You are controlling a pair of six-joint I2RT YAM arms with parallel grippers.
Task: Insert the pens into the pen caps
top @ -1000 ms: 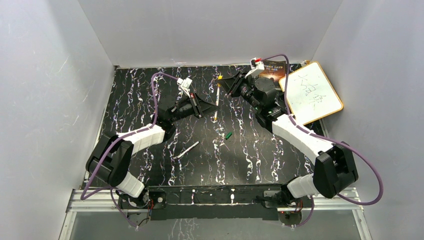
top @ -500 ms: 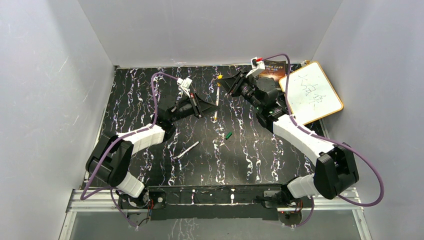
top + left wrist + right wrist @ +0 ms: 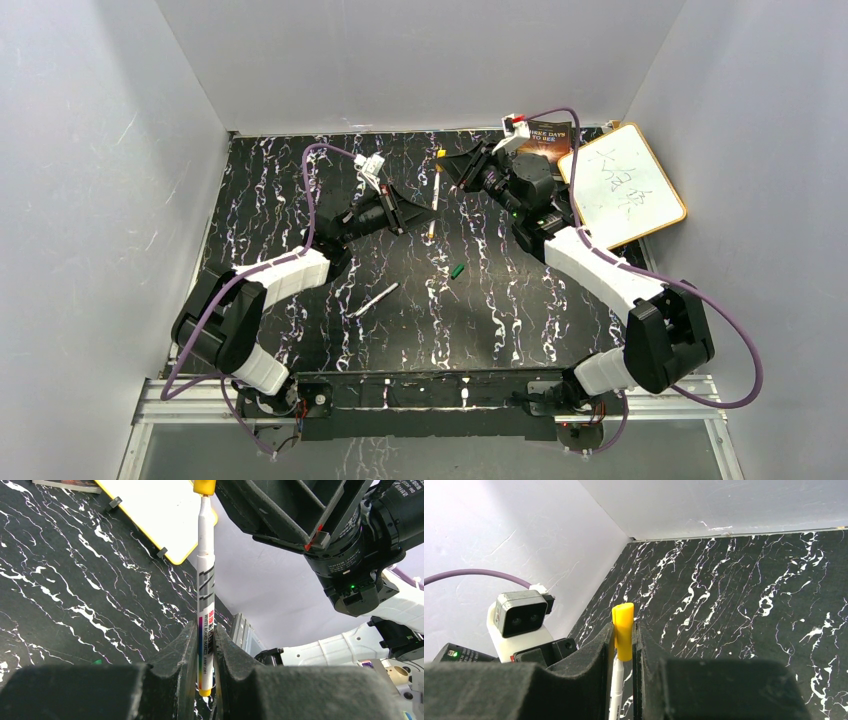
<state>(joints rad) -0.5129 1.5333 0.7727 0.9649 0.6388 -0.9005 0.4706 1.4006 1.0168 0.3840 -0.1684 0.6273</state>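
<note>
My left gripper [image 3: 400,213] is shut on the lower barrel of a white marker pen [image 3: 435,195], seen upright between the fingers in the left wrist view [image 3: 205,580]. The pen's tip sits in the mouth of a yellow pen cap [image 3: 439,156], which my right gripper [image 3: 455,166] pinches shut. In the right wrist view the cap [image 3: 623,630] stands between the pads with the pen [image 3: 616,685] below it. A second pen [image 3: 375,298] lies on the table near the left arm. A green cap [image 3: 457,270] lies loose at mid-table.
A yellow-framed whiteboard [image 3: 628,187] leans at the back right corner with a dark book [image 3: 548,135] beside it. White walls enclose the black marbled table [image 3: 300,180] on three sides. The left wrist camera [image 3: 519,612] shows close beside the right fingers.
The right arm has edged very slightly left. Both grips and the pen and cap look the same.
</note>
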